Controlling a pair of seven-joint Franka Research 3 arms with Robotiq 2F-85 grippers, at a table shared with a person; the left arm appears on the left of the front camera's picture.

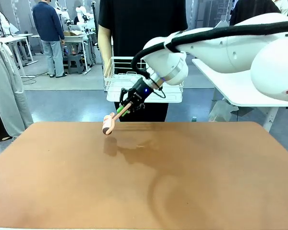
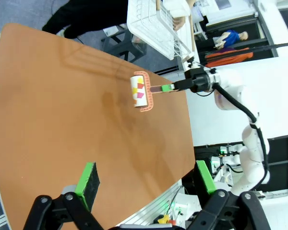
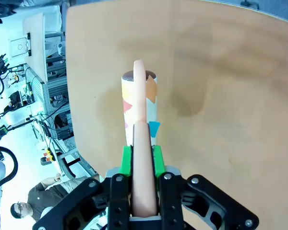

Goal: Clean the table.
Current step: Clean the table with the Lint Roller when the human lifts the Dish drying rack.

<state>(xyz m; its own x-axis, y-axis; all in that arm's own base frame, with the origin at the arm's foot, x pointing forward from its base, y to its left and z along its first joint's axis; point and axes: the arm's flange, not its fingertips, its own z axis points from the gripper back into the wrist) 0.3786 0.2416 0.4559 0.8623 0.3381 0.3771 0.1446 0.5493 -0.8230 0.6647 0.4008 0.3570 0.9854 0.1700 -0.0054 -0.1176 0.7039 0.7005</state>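
Right gripper (image 1: 126,109) comes in from the right on its white arm and reaches past the middle toward the far left of the table (image 1: 144,182). Its jaws are drawn narrow, and the green pads (image 3: 126,158) clamp both sides of the pale pink handle of a lint roller (image 1: 108,124). The roller's head, a white drum with coloured patches, points down and to the left over the table's far edge. It seems to hang just clear of the reddish-brown top, since its shadow falls apart from it, a little nearer. Left gripper (image 2: 146,179) hovers outside the front view with its jaws spread wide and nothing between them. Beyond the far edge stands a person (image 1: 139,24) in black, holding a white wire basket (image 1: 113,84) just behind the right gripper. The table top fills the near and middle ground, bare around the roller.
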